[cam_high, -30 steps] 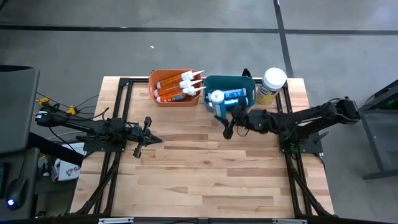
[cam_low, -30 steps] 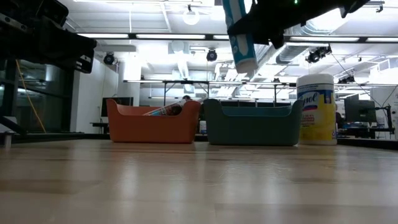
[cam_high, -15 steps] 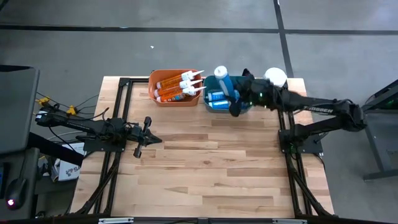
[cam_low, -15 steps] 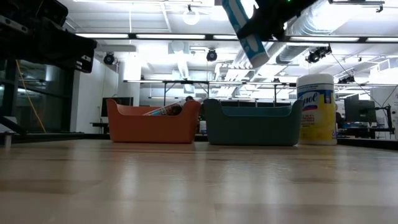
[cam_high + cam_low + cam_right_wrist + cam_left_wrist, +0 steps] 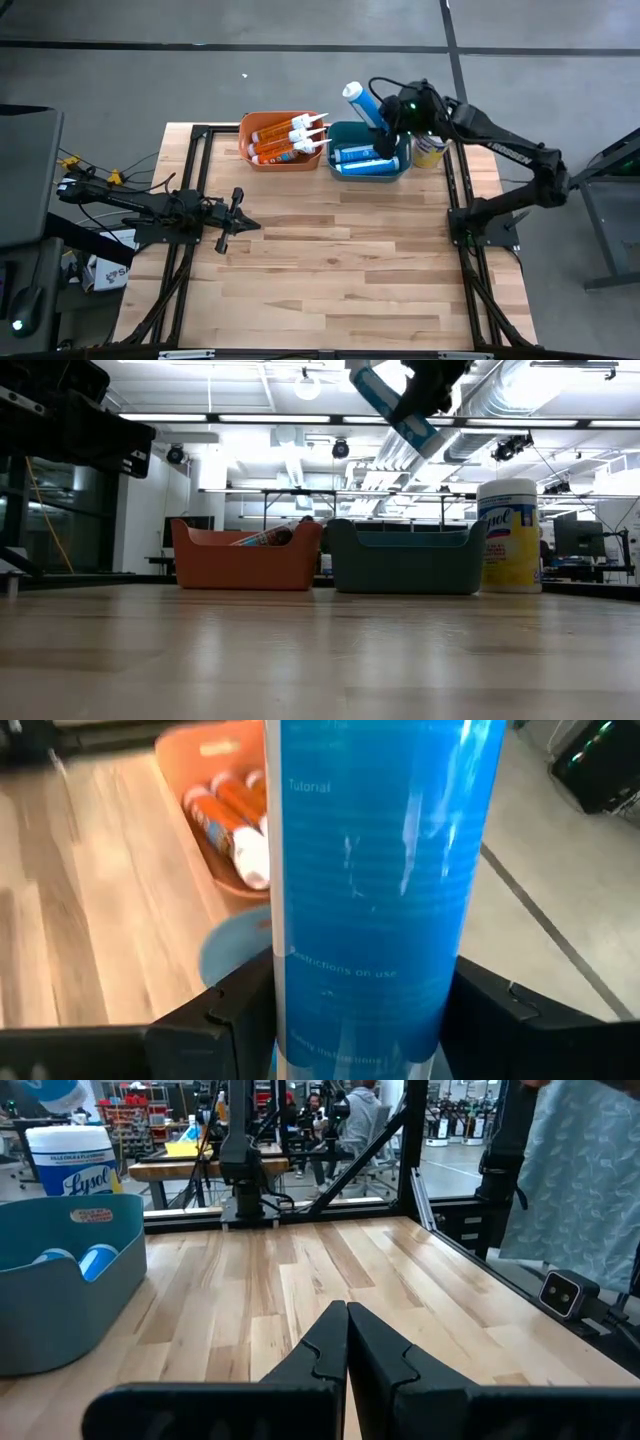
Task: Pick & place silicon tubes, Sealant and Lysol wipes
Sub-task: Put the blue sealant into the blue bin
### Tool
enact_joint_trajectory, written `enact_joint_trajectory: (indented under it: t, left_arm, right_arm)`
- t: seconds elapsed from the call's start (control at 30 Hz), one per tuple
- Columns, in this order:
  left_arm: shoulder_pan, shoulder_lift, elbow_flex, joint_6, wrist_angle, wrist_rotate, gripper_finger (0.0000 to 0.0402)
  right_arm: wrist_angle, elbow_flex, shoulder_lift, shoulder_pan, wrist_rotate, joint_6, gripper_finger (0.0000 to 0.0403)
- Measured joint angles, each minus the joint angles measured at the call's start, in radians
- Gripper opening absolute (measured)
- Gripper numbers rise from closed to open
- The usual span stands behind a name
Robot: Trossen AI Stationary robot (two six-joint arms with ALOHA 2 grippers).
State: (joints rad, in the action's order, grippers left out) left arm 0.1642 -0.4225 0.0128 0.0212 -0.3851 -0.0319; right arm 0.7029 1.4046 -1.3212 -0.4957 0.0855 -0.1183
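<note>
My right gripper [image 5: 384,127] is shut on a blue sealant tube [image 5: 362,106], held in the air over the teal bin [image 5: 336,133]. In the low view the tube [image 5: 398,408] slants high above the bin [image 5: 405,560]. Two more blue tubes [image 5: 362,156] lie in the teal bin. Orange tubes [image 5: 285,140] lie in the orange bin [image 5: 262,119]. The Lysol wipes canister [image 5: 508,535] stands upright on the table right of the teal bin. My left gripper [image 5: 243,211] is shut and empty, well above the table's left side. My right gripper pinches the tube's blue labelled body [image 5: 375,950] between its two fingers [image 5: 230,1015], one on each side. The fingers lie across the tube. The tube is lifted clear and tilted, its white end [image 5: 352,90] pointing up and toward the far left.
The two bins stand side by side at the table's far edge. Black frame rails [image 5: 195,170] run along the left and right sides. Bare wooden tabletop [image 5: 330,270] lies in the middle and near part. People and benches show in the room beyond.
My right gripper has carried the blue tube from in front of the teal bin toward the table's far edge, to above the bin. The tube has tipped from nearly upright to slanted, its white end toward the far left. The gripper stays shut on it.
</note>
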Motion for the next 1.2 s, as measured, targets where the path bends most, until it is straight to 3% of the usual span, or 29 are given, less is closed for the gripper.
enact_joint_trajectory:
  t: [0.27, 0.57, 0.87, 1.2]
  left_arm:
    - [0.0, 0.0, 0.0, 0.0, 0.0, 0.0, 0.0]
    - [0.0, 0.0, 0.0, 0.0, 0.016, -0.001, 0.0]
    - [0.0, 0.0, 0.0, 0.0, 0.021, -0.004, 0.0]
    - [0.0, 0.0, 0.0, 0.004, 0.022, -0.003, 0.0]
  right_arm:
    - [0.312, 0.234, -0.198, -0.09, -0.034, -0.067, 0.0209]
    - [0.534, 0.404, -0.428, -0.125, -0.058, -0.194, 0.0209]
    - [0.632, 0.429, -0.563, -0.124, 0.071, -0.29, 0.0209]
    - [0.616, 0.383, -0.598, -0.092, 0.233, -0.357, 0.0209]
